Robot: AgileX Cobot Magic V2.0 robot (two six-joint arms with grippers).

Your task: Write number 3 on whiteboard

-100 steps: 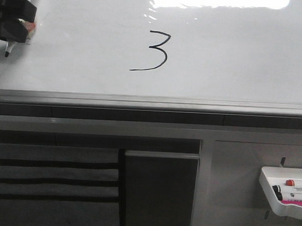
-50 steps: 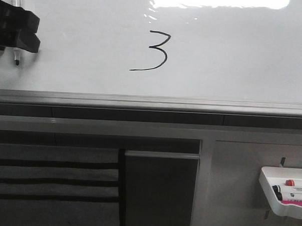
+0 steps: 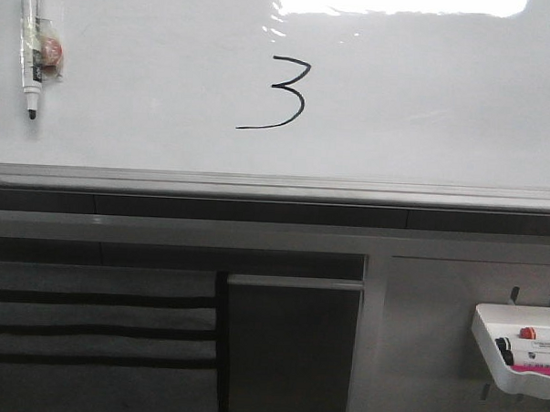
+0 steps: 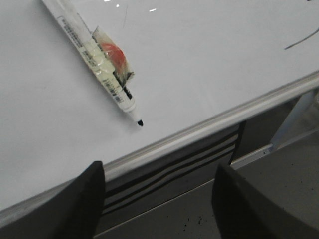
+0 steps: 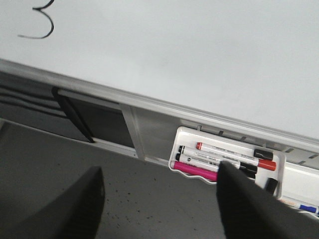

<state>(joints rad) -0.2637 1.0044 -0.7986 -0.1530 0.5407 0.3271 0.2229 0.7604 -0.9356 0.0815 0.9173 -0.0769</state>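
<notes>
The number 3 [image 3: 284, 95] is seen drawn in thin black ink a little left of the middle of the whiteboard [image 3: 425, 112], its long tail sweeping left, well above the grey lower rail [image 3: 276, 186]. A marker [image 3: 30, 49] lies flat on the board at the far left, tip pointing toward the rail, with a small clear packet holding something red taped to its barrel. The marker is judged to be light, stiff and smooth, so it could roll or slip on the glossy surface; it would best be taken across the barrel near the middle, clear of the wet tip and of the packet. The left gripper [image 4: 159, 199] is held back from the marker with its fingers apart and nothing between them; the right gripper [image 5: 159, 204] is likewise spread and empty, above the white tray [image 5: 279, 172] of spare markers. Compared with half a second earlier, the black gripper that covered the marker in the front view has been withdrawn out of that view, and the marker has been left lying alone.
</notes>
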